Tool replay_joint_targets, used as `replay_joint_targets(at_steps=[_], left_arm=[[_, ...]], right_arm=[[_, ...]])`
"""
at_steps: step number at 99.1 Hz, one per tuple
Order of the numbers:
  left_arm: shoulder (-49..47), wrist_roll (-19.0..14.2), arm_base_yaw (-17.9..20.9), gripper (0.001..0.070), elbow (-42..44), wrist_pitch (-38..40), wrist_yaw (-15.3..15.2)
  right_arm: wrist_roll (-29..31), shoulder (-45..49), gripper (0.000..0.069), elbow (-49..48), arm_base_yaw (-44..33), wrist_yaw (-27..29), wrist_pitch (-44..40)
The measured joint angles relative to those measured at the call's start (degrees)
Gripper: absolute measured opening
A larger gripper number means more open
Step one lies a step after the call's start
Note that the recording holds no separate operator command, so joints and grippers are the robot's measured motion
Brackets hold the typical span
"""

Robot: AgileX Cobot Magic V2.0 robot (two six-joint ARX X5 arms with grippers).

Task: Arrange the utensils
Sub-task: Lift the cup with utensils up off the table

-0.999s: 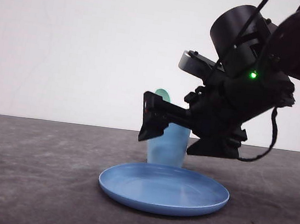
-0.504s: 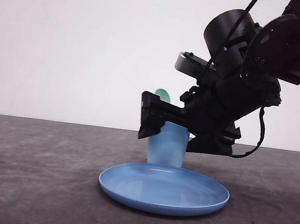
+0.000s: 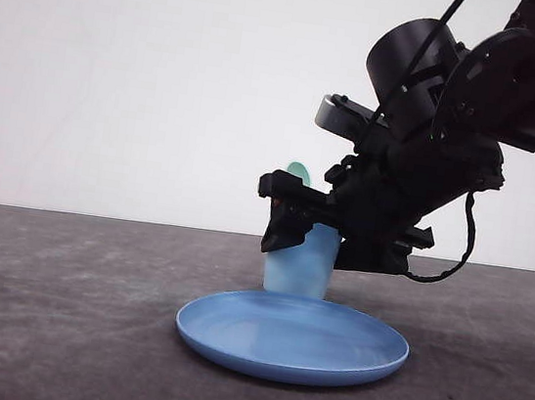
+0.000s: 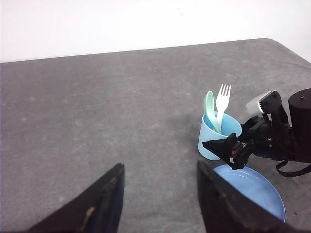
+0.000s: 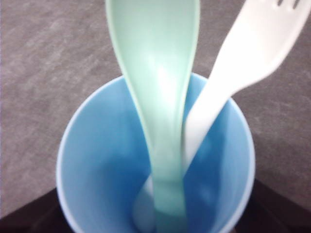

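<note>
Nearest the front camera lay the blue plate (image 3: 292, 338), bare. Just behind it stood the light blue cup (image 4: 217, 135), with the mint-green spoon (image 5: 158, 102) and white fork (image 5: 228, 82) already upright inside, handles down. The right gripper (image 3: 289, 225) hung at the cup's rim, jaws spread and empty — the likely trouble was a finger catching that rim on withdrawal and tipping the cup onto the plate. The left gripper (image 4: 158, 201) stood wide apart, well clear.
</note>
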Motion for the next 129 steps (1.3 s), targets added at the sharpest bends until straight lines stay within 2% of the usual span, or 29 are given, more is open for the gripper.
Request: replay_joint_targets(at_steps=[19, 42, 73, 100, 117, 129], left_arm=[[0.0, 0.0, 0.0, 0.0281, 0.0, 0.0, 0.0], [0.0, 0.0, 0.0, 0.0281, 0.0, 0.1, 0.0], [0.0, 0.2, 0.0, 0.0281, 0.0, 1.0, 0.0], [0.0, 0.2, 0.0, 0.0281, 0.0, 1.2, 0.0], [0.0, 0.2, 0.0, 0.0281, 0.0, 1.2, 0.0], [0.0, 0.2, 0.0, 0.0281, 0.0, 1.2, 0.0]], right_arm=[[-2.3, -5.4, 0.0453, 0.0, 0.1, 0.0, -3.2], [-7.0, -20.0, 0.0453, 0.0, 0.5, 0.0, -12.7], [-9.9, -37.8, 0.0453, 0.0, 3.3, 0.0, -25.5], [-10.0, -40.4, 0.0453, 0.0, 6.0, 0.0, -35.2], [-10.1, -40.3, 0.0453, -2.7, 8.5, 0.2, -33.4], [-10.0, -40.1, 0.0452, -6.6, 9.8, 1.2, -29.2]])
